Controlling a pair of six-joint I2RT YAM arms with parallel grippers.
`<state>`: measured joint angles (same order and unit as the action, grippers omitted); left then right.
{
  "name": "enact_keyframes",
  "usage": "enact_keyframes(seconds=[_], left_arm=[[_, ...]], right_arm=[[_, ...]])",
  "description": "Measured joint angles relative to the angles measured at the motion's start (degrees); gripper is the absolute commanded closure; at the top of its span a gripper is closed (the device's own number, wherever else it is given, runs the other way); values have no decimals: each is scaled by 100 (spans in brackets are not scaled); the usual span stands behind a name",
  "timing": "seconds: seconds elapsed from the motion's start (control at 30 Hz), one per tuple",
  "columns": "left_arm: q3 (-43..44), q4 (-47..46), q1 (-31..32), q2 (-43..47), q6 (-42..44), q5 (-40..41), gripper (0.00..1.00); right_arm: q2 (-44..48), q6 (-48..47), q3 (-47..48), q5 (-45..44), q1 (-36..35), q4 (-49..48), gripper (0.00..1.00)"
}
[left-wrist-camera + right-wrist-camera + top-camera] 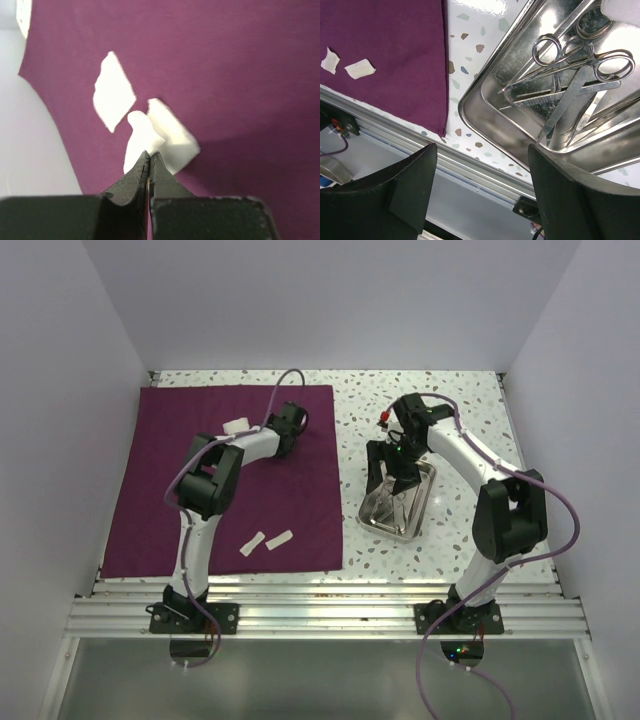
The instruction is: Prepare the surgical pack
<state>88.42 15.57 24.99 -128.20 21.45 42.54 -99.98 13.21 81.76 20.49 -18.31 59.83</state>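
Maroon cloth [300, 505]: you have it spread flat and unfolded over the left half of the speckled table [350, 390], its right edge just beside the tray but not under it.

Steel tray [515, 60]: shallow, rectangular, set at an angle on the bare table to the right of the cloth. Not yet on the cloth.

Scissors [545, 76]: lying in the tray, ring handles toward its far end, tips toward the near corner.

Tweezers [565, 105]: in the tray, crossing under the scissors.

Gauze pad [141, 137]: white, pinched at one end between your left tool's tips and resting on the cloth.

Two loose pads [265, 541]: white, side by side on the cloth near its front edge, well apart from the tray.

Left gripper [150, 156]: clenched, its jaws pressed together on the gauze pad, down on the back part of the cloth.

Right gripper [482, 147]: released, its jaws standing wide with nothing between them. You have it hovering over the left side of the tray, with the instruments just beyond its tips. From the pictures you cannot tell whether it touches the rim.
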Motion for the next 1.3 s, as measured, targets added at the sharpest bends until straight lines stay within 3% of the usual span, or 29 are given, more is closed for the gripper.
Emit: enact_keyframes(seconds=[0.4, 0.47, 0.57, 1.0, 1.3], left_arm=[[13, 42, 66, -48, -136, -205, 99], [26, 66, 66, -48, -146, -205, 87], [103, 162, 66, -50, -262, -186, 78], [564, 702, 92, -48, -935, -190, 73], [542, 979, 155, -48, -1141, -400, 60]], right_arm=[[-4, -24, 0, 0, 0, 0, 23], [-4, -24, 0, 0, 0, 0, 23], [-4, -24, 0, 0, 0, 0, 23], [-4, -22, 0, 7, 0, -2, 23], [-4, -22, 0, 7, 0, -7, 23]])
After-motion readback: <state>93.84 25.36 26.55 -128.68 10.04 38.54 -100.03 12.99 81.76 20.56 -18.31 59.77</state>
